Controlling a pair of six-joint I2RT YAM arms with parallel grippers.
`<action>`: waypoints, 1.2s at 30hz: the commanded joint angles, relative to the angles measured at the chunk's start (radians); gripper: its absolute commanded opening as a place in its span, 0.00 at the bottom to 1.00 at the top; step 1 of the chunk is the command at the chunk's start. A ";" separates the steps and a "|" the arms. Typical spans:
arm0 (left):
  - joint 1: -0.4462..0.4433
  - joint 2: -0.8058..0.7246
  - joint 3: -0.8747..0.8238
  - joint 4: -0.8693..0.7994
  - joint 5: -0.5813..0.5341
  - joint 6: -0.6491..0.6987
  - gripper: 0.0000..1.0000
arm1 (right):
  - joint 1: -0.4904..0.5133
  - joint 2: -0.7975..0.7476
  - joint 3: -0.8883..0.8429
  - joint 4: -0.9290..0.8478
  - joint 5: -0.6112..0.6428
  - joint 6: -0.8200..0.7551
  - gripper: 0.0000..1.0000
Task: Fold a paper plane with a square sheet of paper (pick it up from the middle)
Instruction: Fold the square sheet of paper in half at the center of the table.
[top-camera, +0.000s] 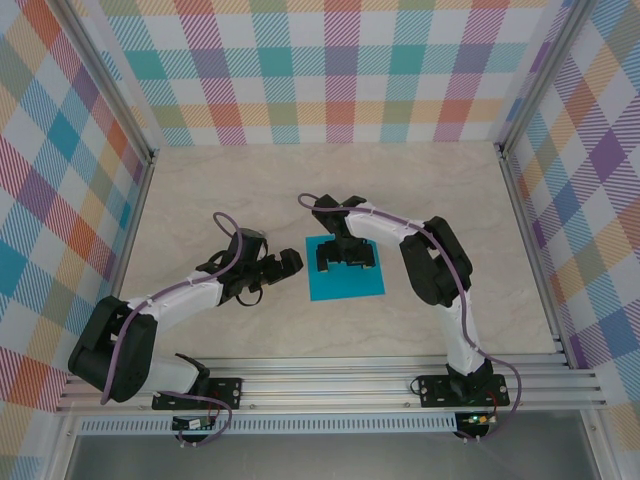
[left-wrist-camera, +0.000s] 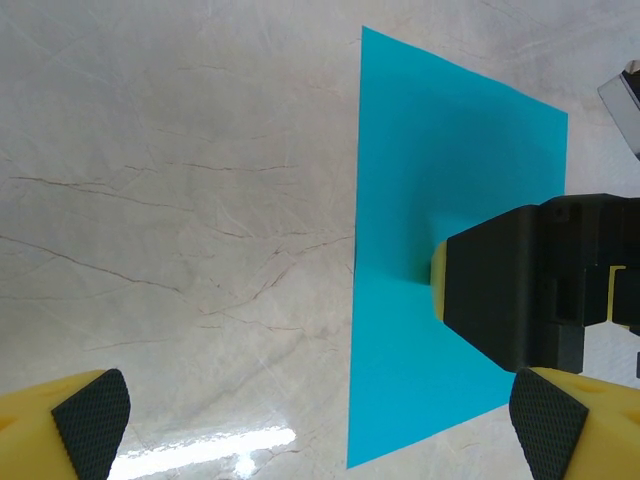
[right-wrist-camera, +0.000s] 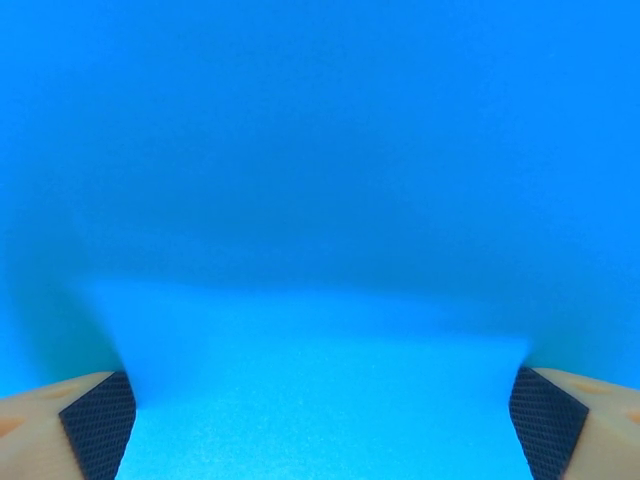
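The square sheet of paper (top-camera: 345, 287) lies flat on the desk (top-camera: 250, 190), unfolded, its edges turned a little askew to the desk's edges. Being square, it has no long axis to line up with; what matters is its middle.

That middle sits straight below the right jaws, between their two pads (right-wrist-camera: 95, 425), and teal spreads well beyond both pads in the right wrist view. These jaws stand wide and hold nothing. From the left wrist view, one yellow fingertip (left-wrist-camera: 438, 285) of the right arm (top-camera: 430, 255) looks to be down on the sheet or just above it; I cannot tell if it touches, or if the soft shading beside it is a slight bow in the paper.

The left jaws are also wide and hold nothing. They hang just beside the sheet's left edge, over bare desk, with the paper ahead of them and off toward their right pad (left-wrist-camera: 548, 425).

So the right arm is clearly the nearer. As I judge it, the pinch at the middle is its job: press down and close to gather a ridge. The risk is thin paper sliding, not lifting.
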 joint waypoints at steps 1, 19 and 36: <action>-0.013 -0.022 0.006 -0.016 0.012 0.015 1.00 | 0.009 0.049 -0.020 -0.043 0.009 0.002 0.99; -0.013 -0.020 0.009 -0.021 0.015 0.014 1.00 | 0.009 0.076 0.079 -0.096 0.024 0.005 1.00; -0.012 -0.026 -0.001 -0.029 0.001 0.019 1.00 | 0.007 0.053 0.056 -0.060 0.002 -0.011 0.83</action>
